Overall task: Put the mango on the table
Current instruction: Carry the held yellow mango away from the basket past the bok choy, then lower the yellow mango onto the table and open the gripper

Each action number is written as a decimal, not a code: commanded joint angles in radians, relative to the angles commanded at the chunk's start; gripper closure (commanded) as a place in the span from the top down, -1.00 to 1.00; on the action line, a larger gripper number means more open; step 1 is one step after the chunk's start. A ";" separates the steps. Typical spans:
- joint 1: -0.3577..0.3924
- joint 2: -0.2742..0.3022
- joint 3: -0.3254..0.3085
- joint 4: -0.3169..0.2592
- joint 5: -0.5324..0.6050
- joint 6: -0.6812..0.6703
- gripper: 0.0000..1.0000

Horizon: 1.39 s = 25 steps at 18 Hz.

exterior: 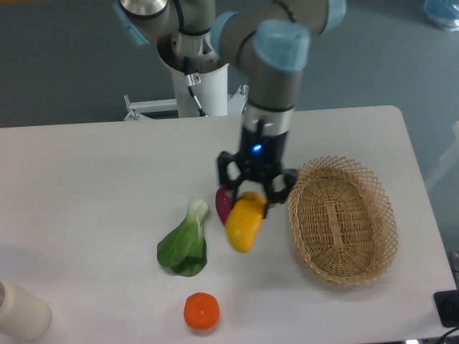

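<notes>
Mango [244, 223] clamped in hand [252, 195], wicker basket [343, 218] beside it on table [93, 186]

Smooth mango [244, 223], matt table [86, 186], woven wicker basket [343, 218]

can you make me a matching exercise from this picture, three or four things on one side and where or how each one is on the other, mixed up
Things:
1. mango
2. wicker basket
3. round orange fruit
4. leafy green vegetable

Places or states:
A. lies on the table left of the gripper
B. held in the gripper, tilted
C. stands to the right of the gripper, nothing inside it
D. sits near the front edge, closest to the camera

Pairs: 1-B, 2-C, 3-D, 4-A
</notes>
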 joint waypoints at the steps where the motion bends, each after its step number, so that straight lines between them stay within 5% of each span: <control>1: -0.043 -0.024 0.003 0.002 0.060 -0.015 0.20; 9: -0.304 -0.175 0.035 0.081 0.207 -0.271 0.19; 14: -0.347 -0.232 0.038 0.083 0.226 -0.304 0.19; 25: -0.352 -0.259 0.035 0.083 0.225 -0.293 0.30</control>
